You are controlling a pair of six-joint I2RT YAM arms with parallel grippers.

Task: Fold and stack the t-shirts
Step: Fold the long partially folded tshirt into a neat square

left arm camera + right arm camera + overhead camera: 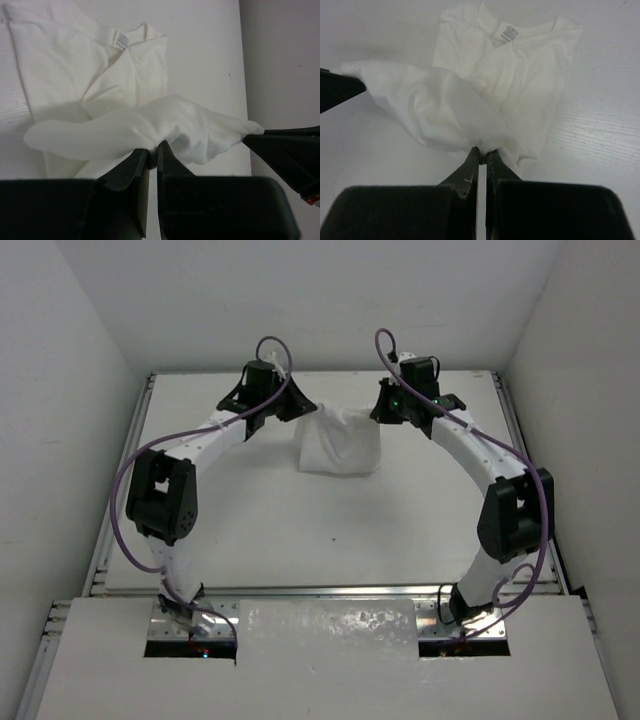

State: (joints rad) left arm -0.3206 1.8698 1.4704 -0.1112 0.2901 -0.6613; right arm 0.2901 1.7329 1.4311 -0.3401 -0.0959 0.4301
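A plain white t-shirt (340, 445) lies partly folded at the far middle of the table, its far edge lifted and stretched between both grippers. My left gripper (290, 402) is shut on the left end of that edge; in the left wrist view the gripper (154, 148) pinches bunched cloth (150, 125). My right gripper (388, 408) is shut on the right end; in the right wrist view the gripper (482, 151) pinches the cloth (445, 107). The collar label (508, 33) shows on the part lying flat. A small black mark is visible on the table.
The white tabletop (300, 530) is ringed by white walls. A metal rail (330, 591) runs along the near edge by the arm bases. The other gripper's dark tip (290, 150) shows at the right of the left wrist view.
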